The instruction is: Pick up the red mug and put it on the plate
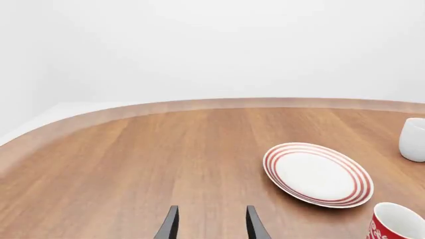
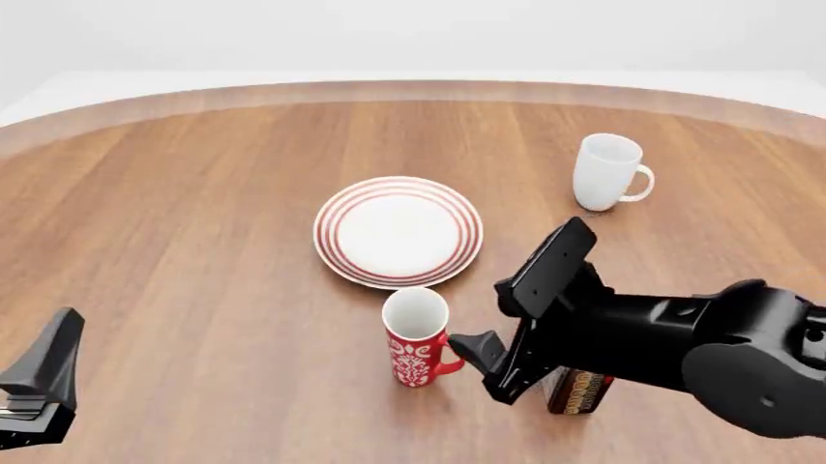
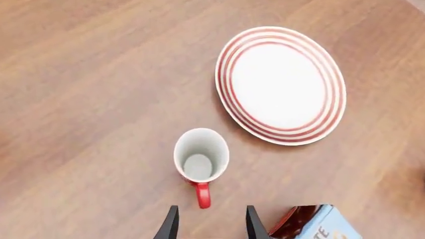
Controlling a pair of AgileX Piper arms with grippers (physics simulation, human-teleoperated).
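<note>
From the left wrist camera, the round white plate with concentric red rings point(image 1: 318, 174) lies flat on the brown wooden table point(image 1: 166, 154), well ahead of the left gripper point(image 1: 210, 225), whose jaws stand spread with nothing between them. The small red ceramic mug with white ornament and white interior point(image 1: 397, 226) shows only partly at the frame's edge, just beside the plate. A plain white mug point(image 1: 413, 139) stands farther off. This arm has no part in the step and is best left parked.

Across the front view, the red mug point(image 2: 417, 338) stands upright at about 6 o'clock from the plate point(image 2: 398, 231), close to its rim but apart from it, handle turned toward 4 o'clock. The right gripper point(image 2: 467, 348) sits just beside that handle, and the white mug point(image 2: 608, 172) stands well apart at 2 o'clock from the plate. A small box point(image 2: 577, 391) lies under the right arm.

Down the right wrist camera, the jaws of the right gripper point(image 3: 210, 224) are spread, empty, and lined up on the red handle point(image 3: 202, 194). The step in hand looks like the approach to grasp. To do it well, I judge the gripper should ease forward until the handle or near wall sits fully between the jaws, close squarely, lift straight, and avoid nudging the blue-and-brown box point(image 3: 312, 223).
</note>
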